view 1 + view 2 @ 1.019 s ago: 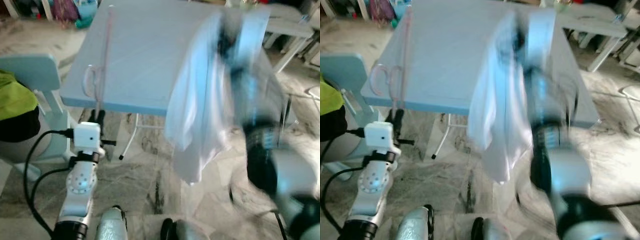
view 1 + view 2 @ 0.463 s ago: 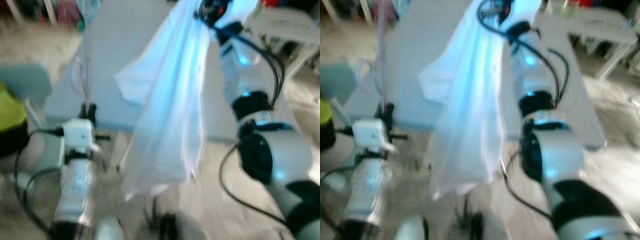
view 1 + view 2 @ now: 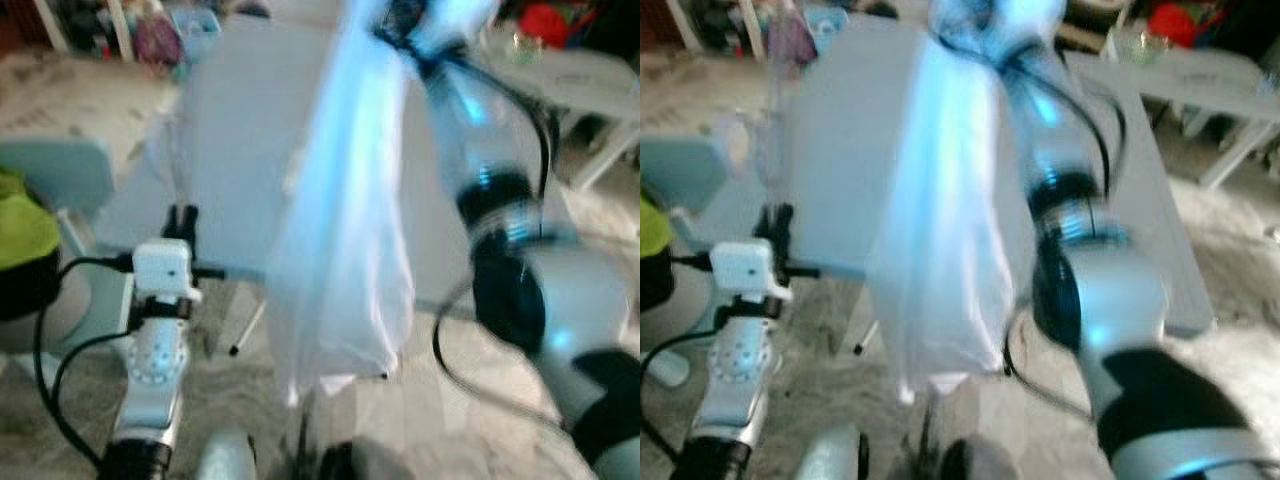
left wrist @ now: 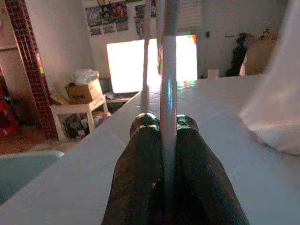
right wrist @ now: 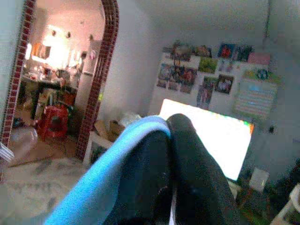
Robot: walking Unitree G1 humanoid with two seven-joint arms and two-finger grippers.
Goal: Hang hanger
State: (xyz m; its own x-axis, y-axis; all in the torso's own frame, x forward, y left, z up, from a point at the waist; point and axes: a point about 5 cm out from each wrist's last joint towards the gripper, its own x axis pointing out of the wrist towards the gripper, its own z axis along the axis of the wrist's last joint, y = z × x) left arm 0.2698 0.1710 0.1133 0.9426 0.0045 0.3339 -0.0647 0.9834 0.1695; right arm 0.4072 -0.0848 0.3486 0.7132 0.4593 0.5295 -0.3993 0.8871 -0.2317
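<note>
Left eye view: the right end effector (image 3: 405, 20) is raised high, clamped on a white cloth (image 3: 345, 250) that hangs below it over the blue surface (image 3: 240, 150). The left end effector (image 3: 181, 218) sits low at the surface's near edge, with the thin pink hanger (image 3: 170, 160) rising from it.

Left wrist view: the left fingers (image 4: 140, 154) are closed on the hanger's rod (image 4: 168, 84), the cloth hanging beside them.

Right wrist view: the right fingers (image 5: 187, 164) pinch the cloth's folded edge (image 5: 117, 173). Wall posters behind are too blurred to read.
</note>
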